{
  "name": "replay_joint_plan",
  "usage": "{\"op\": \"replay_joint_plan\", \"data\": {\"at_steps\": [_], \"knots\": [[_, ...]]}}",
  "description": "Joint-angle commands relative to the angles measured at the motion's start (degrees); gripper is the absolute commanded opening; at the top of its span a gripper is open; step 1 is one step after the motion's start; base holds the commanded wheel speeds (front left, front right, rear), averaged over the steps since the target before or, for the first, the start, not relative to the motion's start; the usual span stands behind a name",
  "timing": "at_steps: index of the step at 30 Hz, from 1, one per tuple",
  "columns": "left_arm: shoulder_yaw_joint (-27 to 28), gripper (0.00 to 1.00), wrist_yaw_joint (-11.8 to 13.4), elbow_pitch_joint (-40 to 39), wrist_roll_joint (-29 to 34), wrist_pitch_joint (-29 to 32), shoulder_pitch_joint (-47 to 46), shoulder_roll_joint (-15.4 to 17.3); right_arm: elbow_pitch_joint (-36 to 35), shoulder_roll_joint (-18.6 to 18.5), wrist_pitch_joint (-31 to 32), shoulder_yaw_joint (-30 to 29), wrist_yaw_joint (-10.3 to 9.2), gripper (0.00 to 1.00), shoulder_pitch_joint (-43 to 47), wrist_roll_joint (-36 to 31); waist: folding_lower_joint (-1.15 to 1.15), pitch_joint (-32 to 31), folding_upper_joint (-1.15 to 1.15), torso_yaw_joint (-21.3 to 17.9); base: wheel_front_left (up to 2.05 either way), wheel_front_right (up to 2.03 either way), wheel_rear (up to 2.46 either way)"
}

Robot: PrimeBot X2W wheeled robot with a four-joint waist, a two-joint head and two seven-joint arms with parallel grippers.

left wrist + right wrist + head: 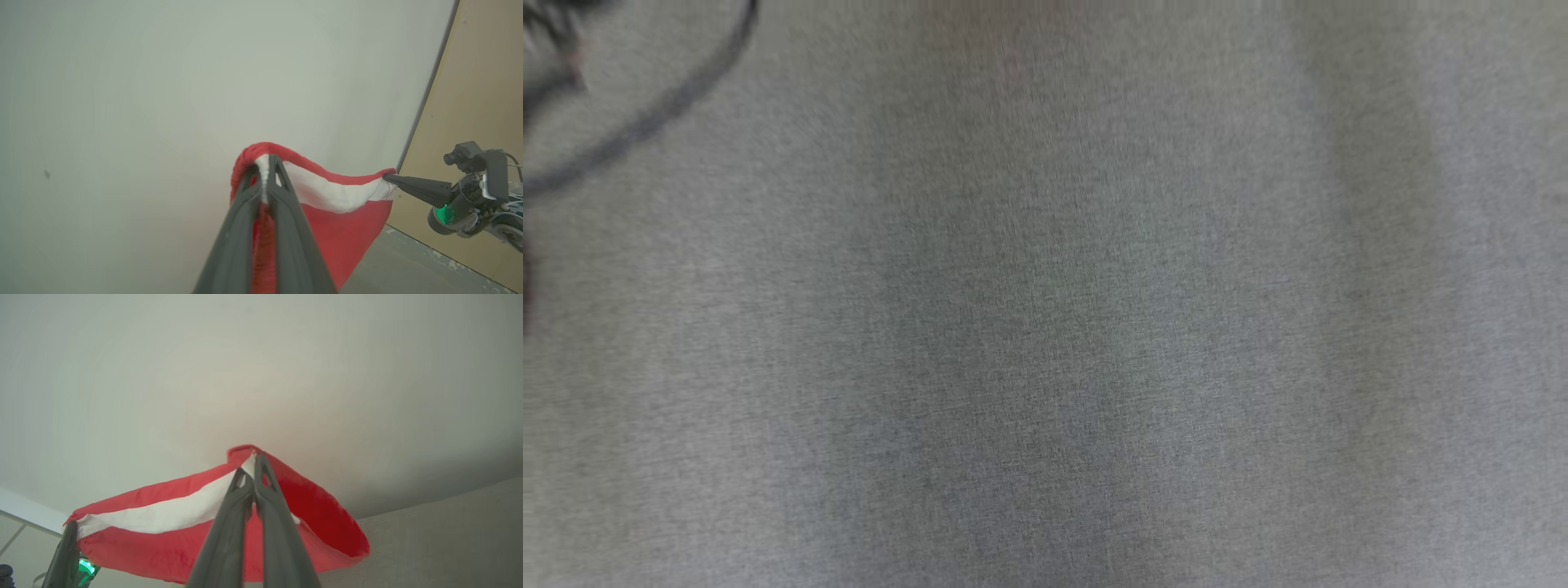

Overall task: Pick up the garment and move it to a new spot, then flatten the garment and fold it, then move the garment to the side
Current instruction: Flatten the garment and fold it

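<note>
Garment: red cloth with a white band, up in the air, hung between the two tools, lower part hanging loose.
Left tool: clenched on the garment, both dark fingers pressed close over the white band, red cloth bunched between them and curled over the tips.
Right tool: clenched as well, tips pinching the far corner of the white band, off to the right in the left wrist view.
Band between the tools: dipping a little in the middle, not pulled flat.
Right wrist view: own two fingers shut on a red fold at the top edge of the garment, cloth spreading down to both sides, one finger of the left tool low at the left, green light just beside it.
Behind the garment: pale wall, tan panel to the right of it in the left wrist view, grey floor below.
Head view: blurred grey woven surface, with a dark cable curving across the top left corner.
</note>
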Motion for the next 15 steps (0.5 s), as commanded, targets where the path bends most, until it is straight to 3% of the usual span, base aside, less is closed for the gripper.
{"op": "replay_joint_plan", "data": {"at_steps": [1,7,15], "knots": [[0.4,0.00,0.1,-1.9,-1.0,-0.9,4.6,1.2,-3.0,-1.1,0.3,0.4,0.10,0.00,5.6,1.0,0.00,-4.1,0.00,0.5,0.00,0.00,0.00],[3.3,0.00,0.1,-8.3,0.4,-1.3,17.0,3.6,-11.2,-3.6,2.0,1.4,0.10,0.00,20.6,2.9,0.00,-8.8,0.00,0.9,0.00,0.00,0.00],[12.7,0.00,0.1,-16.5,6.5,-1.3,42.9,0.9,-24.0,-5.4,2.8,2.0,0.11,0.00,46.3,6.4,0.00,-14.7,0.00,2.2,0.00,0.00,0.00]]}}
